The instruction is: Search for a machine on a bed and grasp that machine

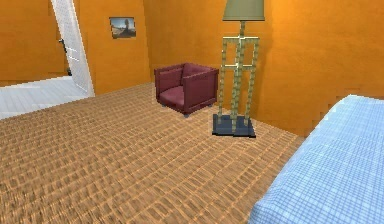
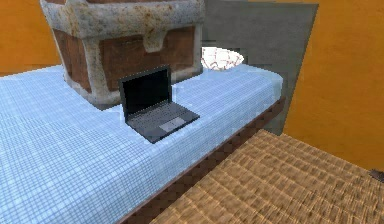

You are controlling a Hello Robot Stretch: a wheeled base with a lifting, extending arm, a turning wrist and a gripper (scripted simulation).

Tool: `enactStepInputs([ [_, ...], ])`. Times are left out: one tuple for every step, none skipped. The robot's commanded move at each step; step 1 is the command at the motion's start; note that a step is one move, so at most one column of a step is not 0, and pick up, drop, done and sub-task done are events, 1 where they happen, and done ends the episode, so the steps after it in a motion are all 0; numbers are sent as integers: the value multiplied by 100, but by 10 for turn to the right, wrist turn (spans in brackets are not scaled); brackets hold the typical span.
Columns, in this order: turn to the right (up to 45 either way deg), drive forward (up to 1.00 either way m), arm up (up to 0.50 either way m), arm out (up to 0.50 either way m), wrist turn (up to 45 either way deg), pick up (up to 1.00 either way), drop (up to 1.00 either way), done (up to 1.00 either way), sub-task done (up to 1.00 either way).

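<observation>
A dark laptop (image 2: pixel 155 103) stands with its lid raised on the light blue checked bed (image 2: pixel 60 150), near the middle of the arm side view. Its keyboard half lies flat on the cover and its black screen faces the bed's near edge. Behind it a large wooden chest with pale stone-like trim (image 2: pixel 120 45) rests on the bed. A white bowl-like thing (image 2: pixel 221 59) lies at the bed's far end, to the right of the chest. A corner of the same bed (image 1: pixel 335 170) shows at the forward view's lower right.
A maroon armchair (image 1: pixel 186 87) and a floor lamp on a dark base (image 1: pixel 236 70) stand by the orange wall ahead. A doorway (image 1: pixel 40 60) opens at the forward view's left, beside a small framed picture (image 1: pixel 123 27). Woven brown carpet (image 1: pixel 130 160) covers the floor. A grey headboard (image 2: pixel 265 50) rises behind the bed.
</observation>
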Motion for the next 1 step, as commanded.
enactStepInputs([
  [0,0,50,0,0,0,0,0,0],
])
